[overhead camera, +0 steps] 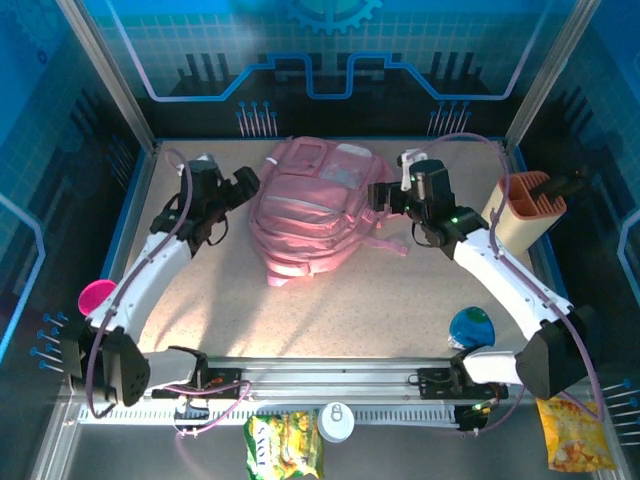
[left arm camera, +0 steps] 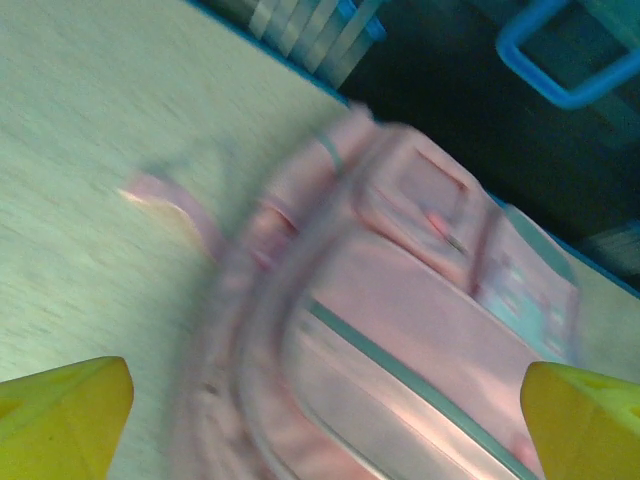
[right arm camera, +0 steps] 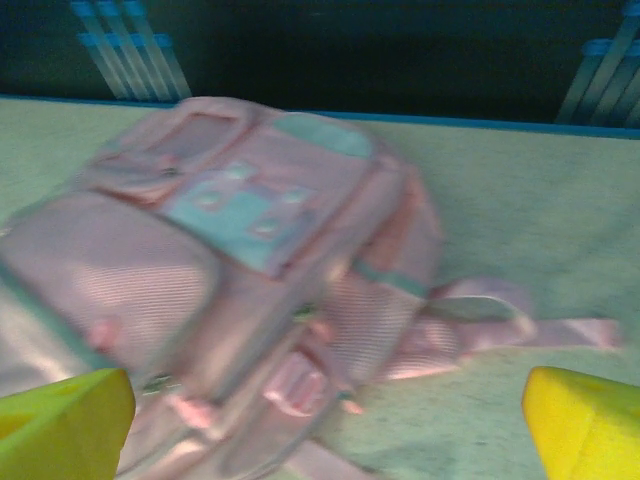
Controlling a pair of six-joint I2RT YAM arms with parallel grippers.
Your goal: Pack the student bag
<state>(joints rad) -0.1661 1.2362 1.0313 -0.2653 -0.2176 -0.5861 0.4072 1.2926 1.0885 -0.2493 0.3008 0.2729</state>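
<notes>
The student bag (overhead camera: 310,215) is a large pink backpack lying flat in the middle of the table, with its paler front pockets facing up. My left gripper (overhead camera: 243,186) hovers at the bag's left edge. In the left wrist view its yellow fingertips (left arm camera: 60,415) stand wide apart over the blurred bag (left arm camera: 400,300), holding nothing. My right gripper (overhead camera: 381,196) is at the bag's right edge. The right wrist view shows it open too, its fingertips (right arm camera: 585,420) spread above the bag (right arm camera: 220,270) and a loose shoulder strap (right arm camera: 520,325).
A beige-and-orange pen holder (overhead camera: 525,208) stands at the right edge. A pink disc (overhead camera: 97,295) lies near the left arm and a blue object (overhead camera: 470,326) near the right arm. Snack packets (overhead camera: 283,445) and a white cap (overhead camera: 335,422) lie in front of the rail.
</notes>
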